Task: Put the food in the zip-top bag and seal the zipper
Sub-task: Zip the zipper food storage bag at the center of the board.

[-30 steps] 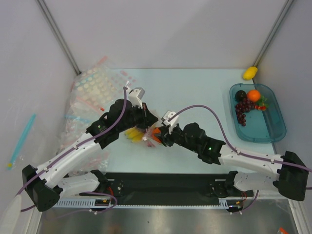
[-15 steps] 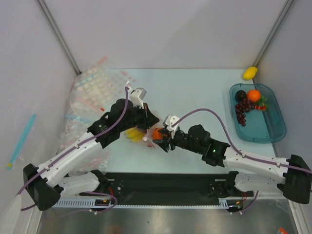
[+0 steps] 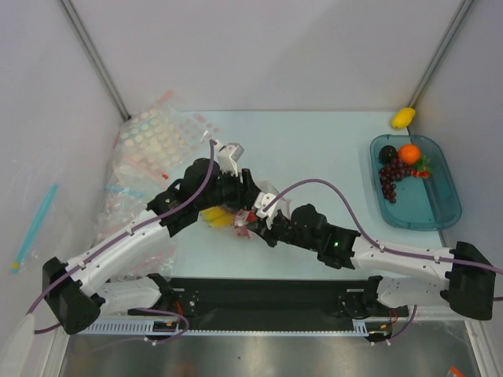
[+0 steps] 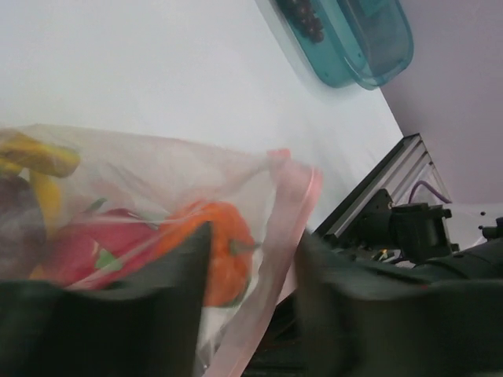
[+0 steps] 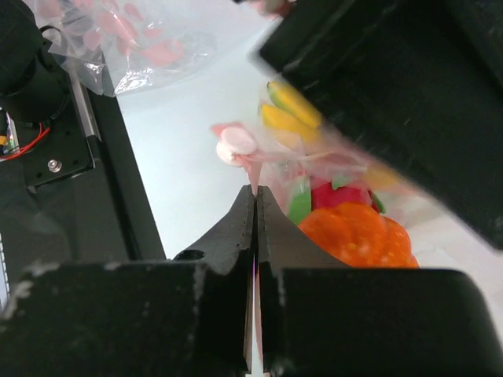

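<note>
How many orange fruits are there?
1. An orange bell pepper sits inside the clear bag, beside the pink dragon fruit; the one orange fruit lies in the teal tray on the right. More could hide under the arms.

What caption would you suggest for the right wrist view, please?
Right gripper shut on the zipper of the clear bag, which holds banana, dragon fruit and orange bell pepper.

Clear zip-top bag (image 4: 157,169) with pink-red zipper (image 4: 292,216), holding a yellow banana bunch (image 4: 39,161), a pink dragon fruit (image 4: 102,243) with green scales and an orange bell pepper (image 4: 224,251). Right: teal tray (image 3: 440,214) with dark purple grapes (image 3: 391,182). Far right: yellow lemon (image 3: 403,118). Left: pink-dotted clear bags (image 3: 153,141). Table (image 3: 330,149) pale blue.
</note>
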Robot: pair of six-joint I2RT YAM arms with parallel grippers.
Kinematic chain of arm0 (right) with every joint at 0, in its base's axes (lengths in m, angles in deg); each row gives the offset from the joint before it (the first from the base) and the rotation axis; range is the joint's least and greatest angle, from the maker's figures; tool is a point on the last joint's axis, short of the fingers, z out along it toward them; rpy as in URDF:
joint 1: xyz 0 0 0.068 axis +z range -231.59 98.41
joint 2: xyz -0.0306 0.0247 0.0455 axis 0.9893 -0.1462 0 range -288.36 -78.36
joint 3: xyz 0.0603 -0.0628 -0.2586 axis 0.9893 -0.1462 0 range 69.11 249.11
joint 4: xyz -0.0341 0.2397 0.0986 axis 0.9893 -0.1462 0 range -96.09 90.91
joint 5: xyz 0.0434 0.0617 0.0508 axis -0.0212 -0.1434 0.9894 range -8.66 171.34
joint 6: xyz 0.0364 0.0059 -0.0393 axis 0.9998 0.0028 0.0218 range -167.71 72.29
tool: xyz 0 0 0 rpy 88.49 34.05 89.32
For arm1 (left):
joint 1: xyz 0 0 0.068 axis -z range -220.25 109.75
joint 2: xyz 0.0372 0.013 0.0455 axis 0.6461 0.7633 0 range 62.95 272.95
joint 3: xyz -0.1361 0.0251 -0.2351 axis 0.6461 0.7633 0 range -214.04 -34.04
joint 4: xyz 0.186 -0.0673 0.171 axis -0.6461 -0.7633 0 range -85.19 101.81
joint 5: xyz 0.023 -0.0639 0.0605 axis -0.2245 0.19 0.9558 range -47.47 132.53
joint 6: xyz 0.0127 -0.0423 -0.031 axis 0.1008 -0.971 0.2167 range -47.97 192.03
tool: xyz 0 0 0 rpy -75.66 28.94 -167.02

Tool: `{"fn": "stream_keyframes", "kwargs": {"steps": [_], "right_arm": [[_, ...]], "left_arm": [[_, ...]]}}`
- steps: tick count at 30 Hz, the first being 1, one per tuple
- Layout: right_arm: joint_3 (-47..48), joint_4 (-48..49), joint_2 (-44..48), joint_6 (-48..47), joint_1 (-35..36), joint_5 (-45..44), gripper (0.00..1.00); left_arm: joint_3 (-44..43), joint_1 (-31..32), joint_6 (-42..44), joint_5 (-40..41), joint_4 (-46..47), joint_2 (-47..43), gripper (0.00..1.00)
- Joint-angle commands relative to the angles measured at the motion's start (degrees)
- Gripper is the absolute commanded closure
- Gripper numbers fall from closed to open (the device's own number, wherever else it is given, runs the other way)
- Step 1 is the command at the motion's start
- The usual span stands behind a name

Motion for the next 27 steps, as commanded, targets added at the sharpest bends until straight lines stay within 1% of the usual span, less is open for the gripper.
{"fn": "stream_keyframes", "kwargs": {"steps": [1, 2, 3, 4, 9, 12, 13, 16, 20, 26, 27], "right_arm": [[-1.02, 5.28, 6.15, 0.44, 0.16, -1.76, 1.00], [-2.77, 6.16, 7.38, 0.70, 0.24, -1.76, 1.00], [-3.39, 6.78, 10.00, 0.97, 0.07, -3.59, 1.00], [-3.92, 7.65, 11.16, 1.58, -0.37, -3.95, 1.00], [-6.56, 8.63, 16.88, 4.39, -3.27, -2.64, 1.00], [-6.91, 8.02, 19.43, 5.36, -4.59, -2.37, 1.00], [-6.91, 7.93, 20.39, 5.54, -5.02, -2.37, 1.00], [-6.83, 7.05, 22.32, 5.54, -5.64, -2.37, 1.00], [-6.48, 5.38, 24.78, 6.77, -6.70, -2.29, 1.00], [-5.16, 1.34, 27.69, 7.91, -8.54, -2.46, 1.00], [-5.07, 0.73, 28.39, 8.00, -9.07, -2.29, 1.00]], "left_arm": [[-2.73, 0.31, 0.69, -2.87, 3.57, -1.68, 0.42], [-2.47, 0.31, 0.78, -3.05, 4.26, -2.39, 0.30], [-1.68, 0.31, 1.05, -2.88, 4.79, -3.26, 0.19], [-1.15, 0.31, 1.22, -2.70, 6.02, -5.10, 0.00], [2.18, 0.31, 2.45, -2.17, 9.63, -10.56, 0.00], [3.94, 0.40, 3.51, -3.66, 12.79, -12.76, 0.00], [4.38, 0.40, 3.68, -5.67, 14.71, -13.11, 0.00], [5.18, 0.40, 4.04, -8.32, 16.66, -12.85, 0.01], [7.02, 0.48, 3.95, -12.18, 21.93, -11.80, 0.03], [8.87, 0.57, 5.35, -15.44, 28.17, -9.08, 0.09], [9.05, 0.57, 5.44, -16.23, 29.22, -8.73, 0.13]]}}
